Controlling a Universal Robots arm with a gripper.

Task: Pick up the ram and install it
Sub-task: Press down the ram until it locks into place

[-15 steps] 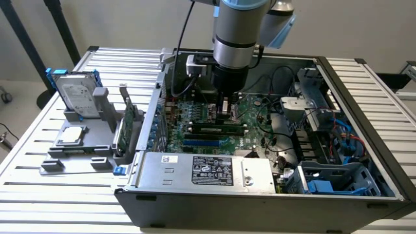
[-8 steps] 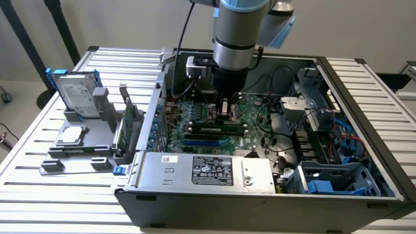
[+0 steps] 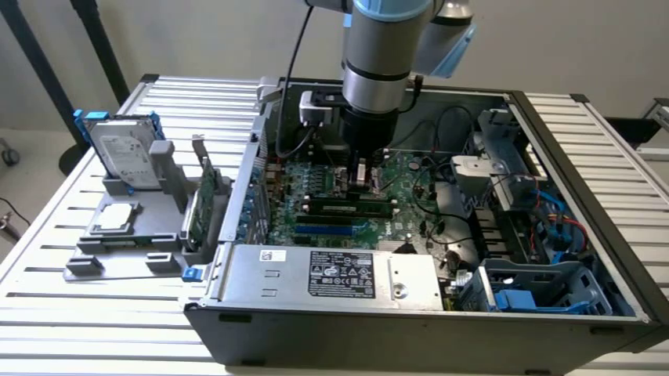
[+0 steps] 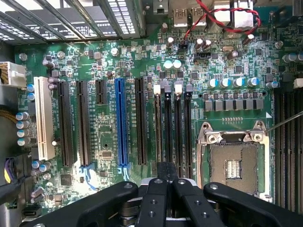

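Right now my pincer (image 4: 165, 174) is squeezed fully together with nothing between the fingers (image 4: 155, 198). In the exterior view it (image 3: 362, 178) hangs low inside the open computer case (image 3: 418, 329), just above the motherboard (image 3: 403, 168).

The ram (image 3: 350, 207) is a long, thin, dark green stick with a pale label along its side. It stands on edge in a slot on the motherboard, lengthwise across the board, just beside my fingertips on the side nearer the silver power supply (image 3: 334, 274). I see two such sticks, the other in the grey holder outside the case.

From the wrist I count four narrow black memory slots (image 4: 178, 127) side by side just ahead of my fingers. Two of them have white end clips and two have darker ones. Beside them are one blue slot (image 4: 120, 123), one white slot (image 4: 43, 118) and one bare processor socket (image 4: 234, 163).

Outside the case, at the exterior view's left, one silver hard drive (image 3: 125, 157) stands in a grey holder (image 3: 125, 251). One green expansion card (image 3: 209, 200) stands next to it.
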